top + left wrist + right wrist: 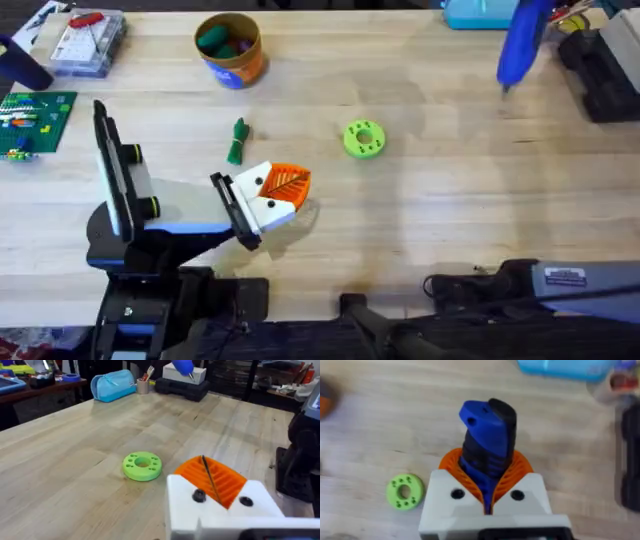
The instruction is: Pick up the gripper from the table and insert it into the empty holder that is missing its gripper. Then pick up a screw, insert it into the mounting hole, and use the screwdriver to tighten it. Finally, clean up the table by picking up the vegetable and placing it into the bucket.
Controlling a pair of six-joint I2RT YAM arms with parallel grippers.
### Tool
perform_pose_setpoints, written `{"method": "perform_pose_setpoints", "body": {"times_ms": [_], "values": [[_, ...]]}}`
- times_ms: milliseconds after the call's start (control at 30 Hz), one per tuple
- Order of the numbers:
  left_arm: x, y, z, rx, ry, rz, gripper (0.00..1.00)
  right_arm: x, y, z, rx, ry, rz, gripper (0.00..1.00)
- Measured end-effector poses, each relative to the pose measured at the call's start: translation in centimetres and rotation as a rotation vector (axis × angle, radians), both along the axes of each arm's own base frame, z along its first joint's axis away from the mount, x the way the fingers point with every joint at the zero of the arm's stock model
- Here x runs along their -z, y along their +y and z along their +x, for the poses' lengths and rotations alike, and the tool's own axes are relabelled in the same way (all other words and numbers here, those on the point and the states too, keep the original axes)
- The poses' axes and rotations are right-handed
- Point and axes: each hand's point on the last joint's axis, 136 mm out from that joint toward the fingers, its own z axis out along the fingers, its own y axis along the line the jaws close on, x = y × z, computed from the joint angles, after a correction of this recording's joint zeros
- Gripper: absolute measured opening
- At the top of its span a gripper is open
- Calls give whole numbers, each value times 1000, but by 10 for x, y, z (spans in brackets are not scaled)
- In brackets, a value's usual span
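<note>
Overhead, the screwdriver hangs over the far right corner of the table. Its long axis is tilted, and the thin tip points down and towards the near left. The right wrist view shows why it hangs there: the right gripper pinches the blue body between its orange pads, with the butt end standing up out of the grip.

The black bracket at the near left is part of my own left arm. It lies well apart from the screwdriver, across nearly the whole table, and the lime-green disc sits about midway between them. I judge the right arm must still turn the tip onto the mounting hole, which I cannot make out from here.

The left gripper sits low, just right of the bracket, and is the nearer of the two. Its fingers look pressed together with only a dark seam between them, though the wrist view is poor on that.
</note>
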Motion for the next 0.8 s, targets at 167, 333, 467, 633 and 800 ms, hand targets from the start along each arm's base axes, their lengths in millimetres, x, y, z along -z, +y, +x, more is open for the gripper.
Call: {"method": "perform_pose_setpoints", "body": {"times_ms": [167, 333, 467, 633, 800], "values": [[0, 0, 0, 0, 0, 0, 12, -52, 34, 7, -87, -134, 55, 26], [0, 0, 0, 0, 0, 0, 12, -101, 72, 23, -200, -325, 117, 26], [0, 0, 0, 0, 0, 0, 12, -129, 107, 24, -288, -429, 161, 26], [0, 0, 0, 0, 0, 0, 12, -175, 171, -4, -463, -577, 222, 26], [0, 0, 0, 0, 0, 0, 12, -199, 199, -18, -594, -679, 279, 26]]}}
